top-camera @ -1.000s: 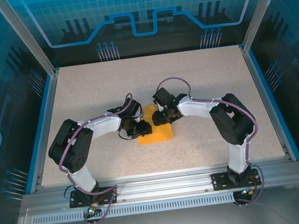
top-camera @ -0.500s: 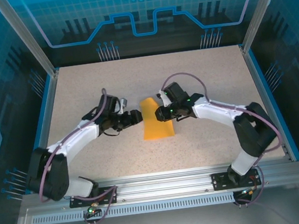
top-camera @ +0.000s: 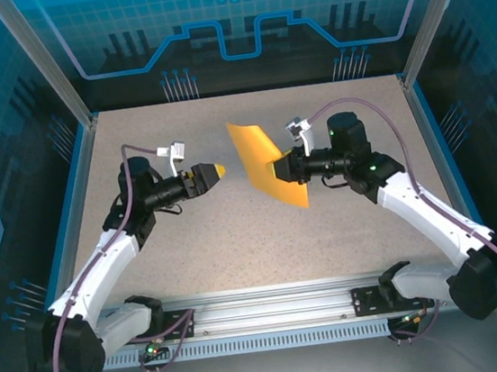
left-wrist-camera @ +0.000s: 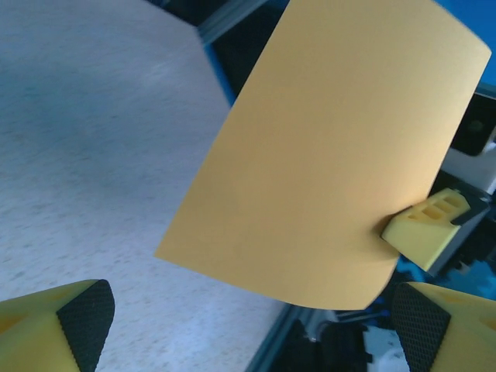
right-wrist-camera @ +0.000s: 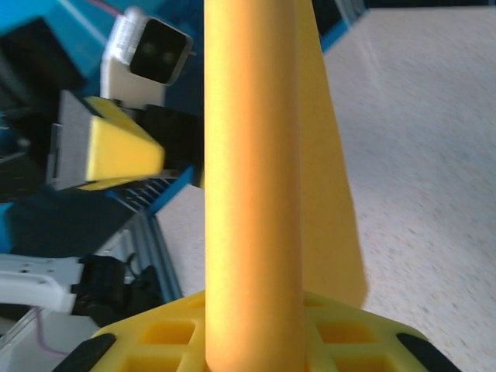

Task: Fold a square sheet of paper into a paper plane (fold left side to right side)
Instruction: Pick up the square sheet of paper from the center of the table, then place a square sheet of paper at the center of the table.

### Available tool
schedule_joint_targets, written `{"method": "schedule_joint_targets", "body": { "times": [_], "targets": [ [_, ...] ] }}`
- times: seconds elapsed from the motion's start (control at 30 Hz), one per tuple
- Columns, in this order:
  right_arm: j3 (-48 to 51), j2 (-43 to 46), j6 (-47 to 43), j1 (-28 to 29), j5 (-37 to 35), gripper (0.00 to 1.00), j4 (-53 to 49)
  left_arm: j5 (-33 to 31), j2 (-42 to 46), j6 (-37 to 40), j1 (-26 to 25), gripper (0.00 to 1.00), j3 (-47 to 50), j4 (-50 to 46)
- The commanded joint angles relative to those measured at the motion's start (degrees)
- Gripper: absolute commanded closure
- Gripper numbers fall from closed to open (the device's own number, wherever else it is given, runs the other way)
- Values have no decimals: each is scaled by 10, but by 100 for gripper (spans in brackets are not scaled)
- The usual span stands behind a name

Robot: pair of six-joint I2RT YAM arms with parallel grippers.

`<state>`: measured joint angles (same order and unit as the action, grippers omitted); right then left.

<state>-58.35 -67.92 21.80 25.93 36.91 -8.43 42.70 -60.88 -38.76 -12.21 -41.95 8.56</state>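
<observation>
Hanging clear of the table (top-camera: 238,251), over its middle and somewhat toward the far edge, the orange sheet of paper (top-camera: 263,168) stands nearly on edge between the two arms; it looks doubled over, one long side rounded like a soft fold rather than a sharp crease, though how many layers it has I cannot tell; its surface is plain and unmarked; the right claw (top-camera: 284,171) pinches it at the side nearer the table's right edge, yellow fingers pressed onto the paper from both faces; in the right wrist view the rounded side of the sheet rises straight up out of that claw; in the left wrist view one yellow finger of it lies against the paper close to a lower corner; the left claw (top-camera: 214,171) is off to the left of the sheet, apart from it and pointing at it, fingers spread wide with nothing between them; its two black-padded fingertips (left-wrist-camera: 84,316) sit at the bottom corners of the left wrist view, the paper beyond them; both arms reach inward from the near edge.
</observation>
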Motion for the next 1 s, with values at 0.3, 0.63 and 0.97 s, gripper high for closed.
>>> {"method": "schedule_joint_targets", "body": {
  "times": [0.3, 0.63, 0.97],
  "targets": [
    [-43, 10, 57, 35, 109, 75, 77, 76, 14, 26, -28, 3, -57, 8],
    [-40, 11, 85, 40, 90, 75, 88, 95, 18, 45, -46, 15, -73, 23],
    [-26, 26, 59, 11, 33, 73, 31, 73, 22, 60, -50, 76, -65, -4]
  ]
}}
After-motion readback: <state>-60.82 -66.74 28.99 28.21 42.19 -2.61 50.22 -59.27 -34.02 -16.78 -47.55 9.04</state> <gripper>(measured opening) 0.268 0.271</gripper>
